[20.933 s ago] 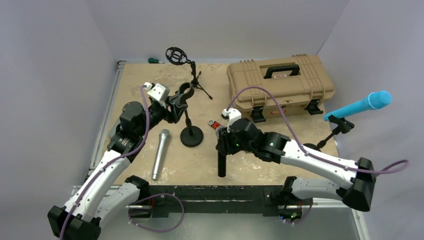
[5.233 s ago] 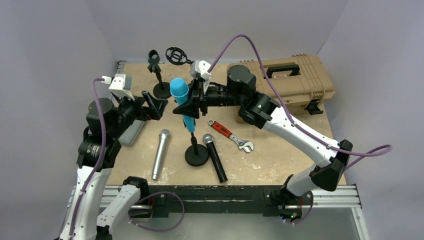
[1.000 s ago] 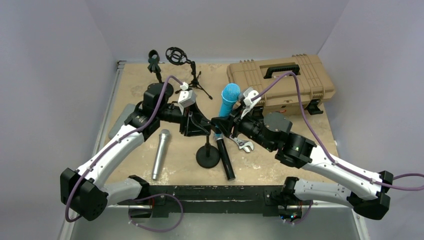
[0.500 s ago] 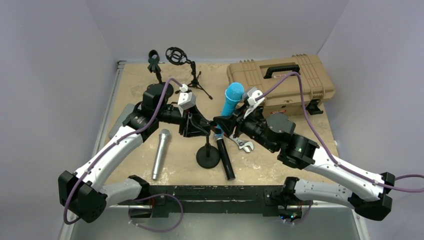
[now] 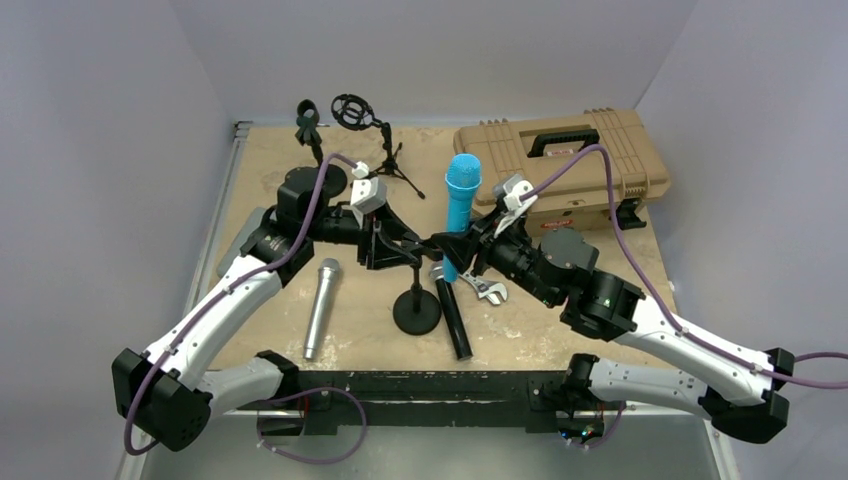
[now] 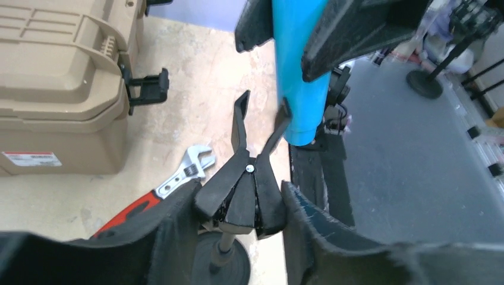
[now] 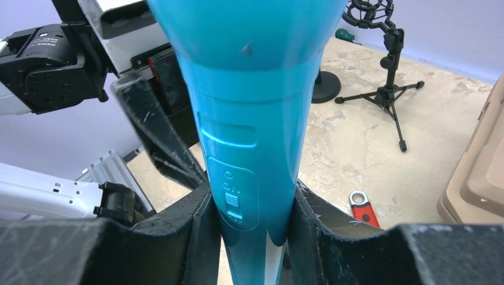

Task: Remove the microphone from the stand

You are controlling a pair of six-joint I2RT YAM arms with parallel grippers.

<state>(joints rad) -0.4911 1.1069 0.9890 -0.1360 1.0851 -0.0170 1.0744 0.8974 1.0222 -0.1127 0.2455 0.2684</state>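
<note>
- a sandy table (image 5: 300, 190) fills my overhead view, with both arms reaching in toward its middle.
- a tan hard case (image 5: 560, 165) lies closed at the far right corner.
- my right gripper (image 5: 453, 245) is clenched on the blue microphone (image 5: 460, 205) low on its body. it holds the microphone upright, head up.
- the microphone's lower end hangs just beside one prong of the stand's clip (image 6: 243, 190), not between the two prongs. i cannot tell whether it touches that prong.
- my left gripper (image 6: 238, 193) sits with a finger on each side of the clip's hinge. i cannot tell whether it is squeezing the clip or has let go.
- the black stand (image 5: 416, 312) rests on its round base near the table's front.
- a black microphone (image 5: 452, 322) lies flat just right of that base.
- a silver microphone (image 5: 320, 305) lies flat to its left.
- a red-handled wrench (image 5: 483, 287) lies under the right arm.
</note>
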